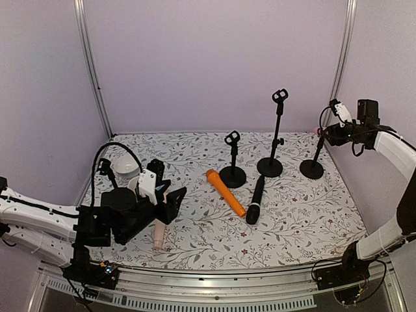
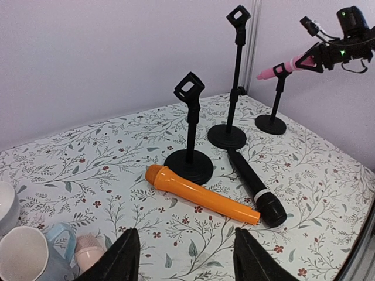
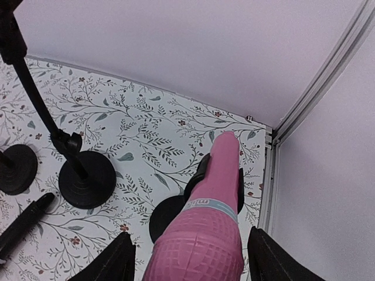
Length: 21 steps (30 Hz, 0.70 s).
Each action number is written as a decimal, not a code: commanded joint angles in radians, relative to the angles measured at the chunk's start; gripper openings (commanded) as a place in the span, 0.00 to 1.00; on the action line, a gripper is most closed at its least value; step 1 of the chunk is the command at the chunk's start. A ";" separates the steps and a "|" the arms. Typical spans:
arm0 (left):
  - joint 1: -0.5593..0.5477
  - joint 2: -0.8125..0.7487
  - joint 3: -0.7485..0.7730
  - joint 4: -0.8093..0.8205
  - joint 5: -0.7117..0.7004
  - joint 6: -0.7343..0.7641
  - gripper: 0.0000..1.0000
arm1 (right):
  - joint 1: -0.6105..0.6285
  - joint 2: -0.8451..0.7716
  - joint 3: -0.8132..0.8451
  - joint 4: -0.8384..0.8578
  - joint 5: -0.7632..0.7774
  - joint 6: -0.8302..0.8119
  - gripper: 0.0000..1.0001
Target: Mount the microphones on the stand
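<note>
The bright pink microphone [image 3: 212, 205] lies in the clip of the far-right stand [image 1: 312, 164], its tail toward the back wall. My right gripper [image 3: 190, 257] is open, its fingers either side of the pink head with a gap; it also shows in the top view [image 1: 329, 133]. The orange microphone [image 1: 225, 192] and the black microphone [image 1: 255, 199] lie on the table in front of the short stand [image 1: 233, 162] and the tall stand [image 1: 276, 133], both with empty clips. The pale beige-pink microphone [image 1: 158, 236] lies under my left gripper [image 2: 186, 257], which is open and empty.
A blue-and-white mug [image 2: 26, 257] and a white bowl [image 1: 125, 168] sit at the left beside my left arm. The orange microphone [image 2: 202, 195] lies just ahead of the left fingers. Frame posts stand at both back corners; walls close in the table.
</note>
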<state>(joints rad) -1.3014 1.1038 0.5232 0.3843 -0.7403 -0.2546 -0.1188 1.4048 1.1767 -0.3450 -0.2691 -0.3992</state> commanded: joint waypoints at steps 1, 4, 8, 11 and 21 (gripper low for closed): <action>0.002 -0.006 -0.006 0.023 0.015 -0.001 0.56 | -0.002 -0.085 0.020 0.051 -0.023 0.014 0.75; 0.003 -0.011 -0.003 0.011 0.020 -0.006 0.57 | -0.002 -0.118 0.080 -0.016 -0.038 0.032 0.82; 0.004 -0.022 0.006 -0.036 0.024 -0.033 0.57 | -0.003 -0.185 0.096 -0.076 -0.086 0.077 0.86; 0.004 -0.033 0.031 -0.094 0.026 -0.050 0.57 | 0.000 -0.248 0.070 -0.095 -0.148 0.114 0.86; 0.018 -0.072 0.273 -0.565 -0.051 -0.169 0.59 | 0.202 -0.312 -0.082 -0.104 -0.534 0.033 0.75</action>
<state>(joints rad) -1.2968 1.0683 0.7136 0.0208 -0.7620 -0.3786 -0.0082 1.0679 1.1545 -0.4110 -0.6052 -0.3222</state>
